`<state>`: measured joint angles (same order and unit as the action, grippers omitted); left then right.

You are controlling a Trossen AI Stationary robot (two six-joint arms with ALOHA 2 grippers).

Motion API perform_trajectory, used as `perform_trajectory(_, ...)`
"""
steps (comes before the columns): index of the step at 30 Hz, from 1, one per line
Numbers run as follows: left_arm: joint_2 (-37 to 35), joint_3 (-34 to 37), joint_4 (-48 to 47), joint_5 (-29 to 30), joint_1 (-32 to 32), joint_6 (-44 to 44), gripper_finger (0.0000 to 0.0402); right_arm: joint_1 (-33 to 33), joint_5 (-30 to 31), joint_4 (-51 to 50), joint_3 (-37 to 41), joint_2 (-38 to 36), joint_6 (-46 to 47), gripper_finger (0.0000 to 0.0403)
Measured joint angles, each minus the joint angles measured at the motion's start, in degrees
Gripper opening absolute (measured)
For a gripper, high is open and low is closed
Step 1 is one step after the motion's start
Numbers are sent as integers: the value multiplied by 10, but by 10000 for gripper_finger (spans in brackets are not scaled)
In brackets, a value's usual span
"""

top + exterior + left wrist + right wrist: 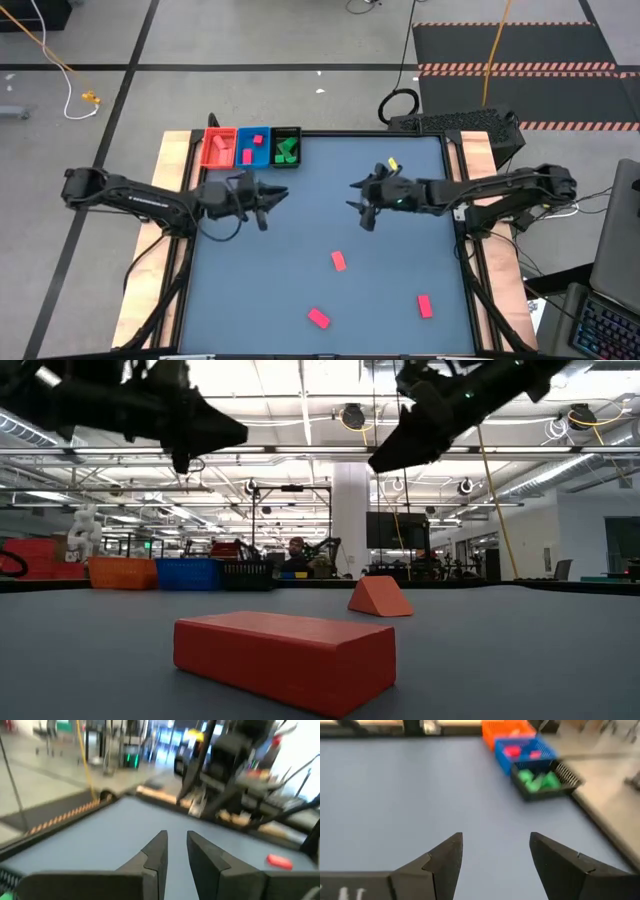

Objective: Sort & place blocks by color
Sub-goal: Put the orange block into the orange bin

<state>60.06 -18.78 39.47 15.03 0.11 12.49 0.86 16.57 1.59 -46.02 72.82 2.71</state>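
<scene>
Three pink-red blocks lie flat on the blue table top toward its near edge (338, 261), (319, 318), (425, 305); in the low view one shows as a bar (285, 658) and one as a wedge (379, 597). More blocks sit in the trays at the far left: salmon ones in the red tray (205, 150), pink-red ones in the blue tray (240, 140), green ones in the black tray (297, 135). My left gripper (270, 203) (176, 840) hovers near the trays, open by a narrow gap. My right gripper (360, 203) (496, 842) hovers mid-table, about half open. Both are empty and well above the table.
The three trays stand in a row along the far edge, also seen in the right wrist view with the black tray (567, 775) nearest. Wooden strips border the table's left and right sides. Bare table lies between the two grippers and around the loose blocks.
</scene>
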Motion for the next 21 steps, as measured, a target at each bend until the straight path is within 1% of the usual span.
perform_trajectory(3,10,68,133,0,-2,11,76,-22,1,-63,-43,41,48,227)
perform_trajectory(6,16,120,212,0,-2,40,93,-45,0,-91,-65,77,96,227)
perform_trajectory(10,15,140,218,0,-1,74,149,-81,-17,-95,-79,126,155,227)
perform_trajectory(14,16,133,214,-1,-2,73,215,-116,-18,-99,-92,176,210,227)
perform_trajectory(16,16,130,213,-1,-2,67,243,-129,-19,-101,-99,199,238,227)
perform_trajectory(19,15,129,212,-1,-2,67,273,-145,-20,-116,-111,225,272,227)
perform_trajectory(21,15,129,211,-2,-2,67,286,-153,-19,-116,-120,237,294,227)
